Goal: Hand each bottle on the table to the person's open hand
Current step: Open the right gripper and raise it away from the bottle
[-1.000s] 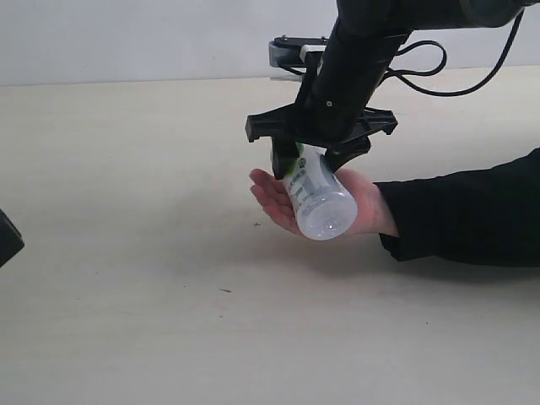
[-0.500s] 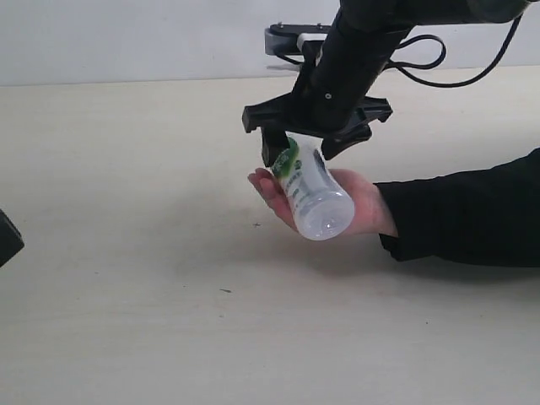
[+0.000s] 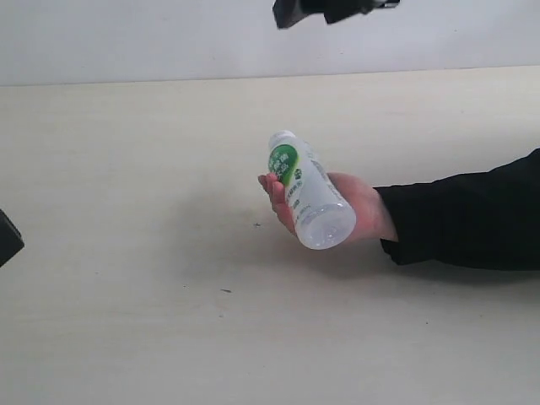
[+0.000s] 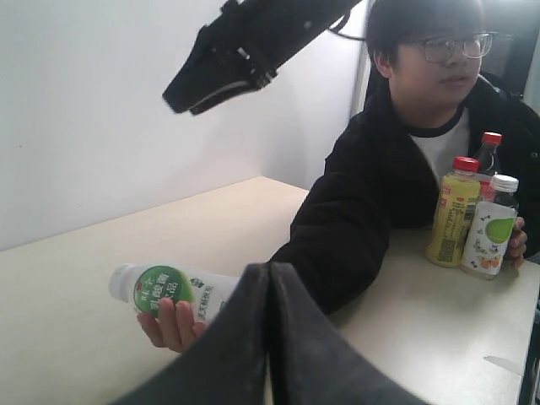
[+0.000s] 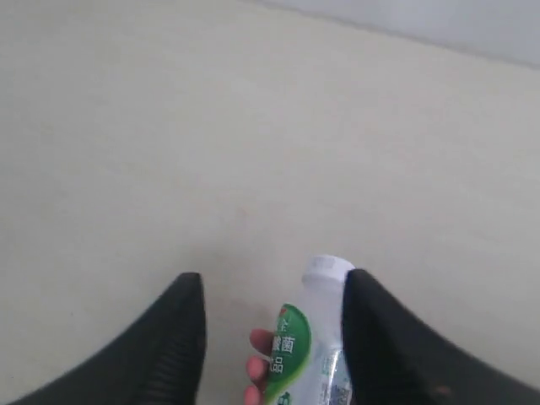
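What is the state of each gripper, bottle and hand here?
right gripper: open, empty.
left gripper: shut, empty.
green bottle: capped, lying tilted in the hand.
hand: holding green bottle.
yellow bottle: upright, capped.
white bottle: upright, capped.
dark bottle: upright, capped, partly hidden.

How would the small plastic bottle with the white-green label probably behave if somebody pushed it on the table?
The small white-green labelled plastic bottle is round and lies on its side in the person's hand, so it would probably roll. Its see-through base suggests little content, so it is likely light.
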You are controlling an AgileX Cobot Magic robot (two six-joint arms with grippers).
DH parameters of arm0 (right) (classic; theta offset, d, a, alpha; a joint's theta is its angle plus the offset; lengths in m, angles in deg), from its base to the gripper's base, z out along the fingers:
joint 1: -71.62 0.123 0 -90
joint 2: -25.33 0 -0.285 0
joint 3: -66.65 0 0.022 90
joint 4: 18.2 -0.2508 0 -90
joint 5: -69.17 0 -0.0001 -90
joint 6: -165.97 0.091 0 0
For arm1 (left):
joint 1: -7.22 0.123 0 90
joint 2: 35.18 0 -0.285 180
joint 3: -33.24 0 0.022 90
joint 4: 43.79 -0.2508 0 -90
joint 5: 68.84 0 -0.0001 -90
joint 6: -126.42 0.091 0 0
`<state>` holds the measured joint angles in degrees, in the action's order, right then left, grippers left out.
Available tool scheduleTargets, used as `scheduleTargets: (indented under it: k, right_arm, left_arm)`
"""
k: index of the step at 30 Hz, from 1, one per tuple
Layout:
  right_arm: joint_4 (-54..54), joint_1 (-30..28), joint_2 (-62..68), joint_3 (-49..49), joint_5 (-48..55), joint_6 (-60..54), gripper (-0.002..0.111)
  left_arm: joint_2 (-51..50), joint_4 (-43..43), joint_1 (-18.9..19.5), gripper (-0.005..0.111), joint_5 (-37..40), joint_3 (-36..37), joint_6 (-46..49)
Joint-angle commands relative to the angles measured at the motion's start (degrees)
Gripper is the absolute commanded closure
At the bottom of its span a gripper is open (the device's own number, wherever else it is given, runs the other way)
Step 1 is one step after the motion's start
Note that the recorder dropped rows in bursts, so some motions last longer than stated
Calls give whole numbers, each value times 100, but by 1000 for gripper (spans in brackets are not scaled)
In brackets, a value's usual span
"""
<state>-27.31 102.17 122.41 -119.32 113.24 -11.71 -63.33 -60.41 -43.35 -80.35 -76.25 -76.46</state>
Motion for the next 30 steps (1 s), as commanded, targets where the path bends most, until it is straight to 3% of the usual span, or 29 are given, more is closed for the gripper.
scheduleTargets:
  k: [1, 4, 12, 18, 23, 30]
  right_arm:
    - [9, 10, -893, 509, -323, -82, 89]
    - [9, 10, -1578, 1235, -927, -144, 108]
    - [-1231, 10, -3607, 3986, -3492, -1316, 108]
    - [-1276, 10, -4848, 5782, -5044, -1427, 108]
    - [-1276, 10, -5490, 6548, -5320, -1427, 108]
    - [-1276, 10, -5672, 6739, -5278, -1427, 108]
  left_arm:
    - [32, -13, 5, 106, -22, 5, 9]
    - [32, -13, 5, 106, -22, 5, 9]
    - [32, -13, 5, 106, -22, 5, 9]
    - [32, -13, 5, 106, -22, 5, 9]
    - [32, -13, 5, 106, -22, 5, 9]
    - [32, -13, 5, 106, -22, 5, 9]
